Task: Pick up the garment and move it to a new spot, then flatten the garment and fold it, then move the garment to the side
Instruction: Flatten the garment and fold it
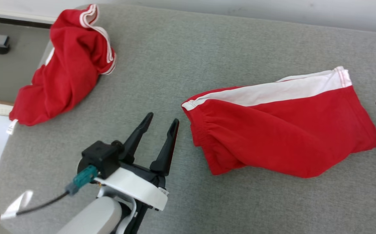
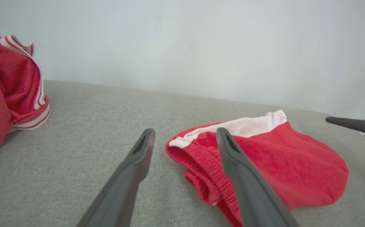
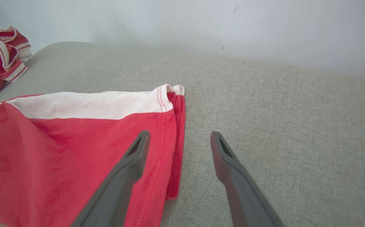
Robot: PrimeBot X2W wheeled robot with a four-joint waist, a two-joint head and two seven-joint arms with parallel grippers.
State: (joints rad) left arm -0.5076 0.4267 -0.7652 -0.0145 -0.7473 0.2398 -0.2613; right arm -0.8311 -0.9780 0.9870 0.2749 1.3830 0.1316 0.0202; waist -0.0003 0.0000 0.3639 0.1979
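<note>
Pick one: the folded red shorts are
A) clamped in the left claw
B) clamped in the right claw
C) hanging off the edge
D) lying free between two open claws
D: the red shorts lie folded on the grey fabric surface, with the left claw open off the waistband end and the right claw open at the hem end, neither closed on the cloth.

A grey fabric-covered desk (image 1: pixel 181 58) with a rounded far-left corner stands against a plain pale wall (image 2: pixel 182 41); beyond its left edge lies grey floor (image 1: pixel 9 74), bordered by a dark skirting strip (image 1: pixel 16 20); the light is soft and even.
</note>
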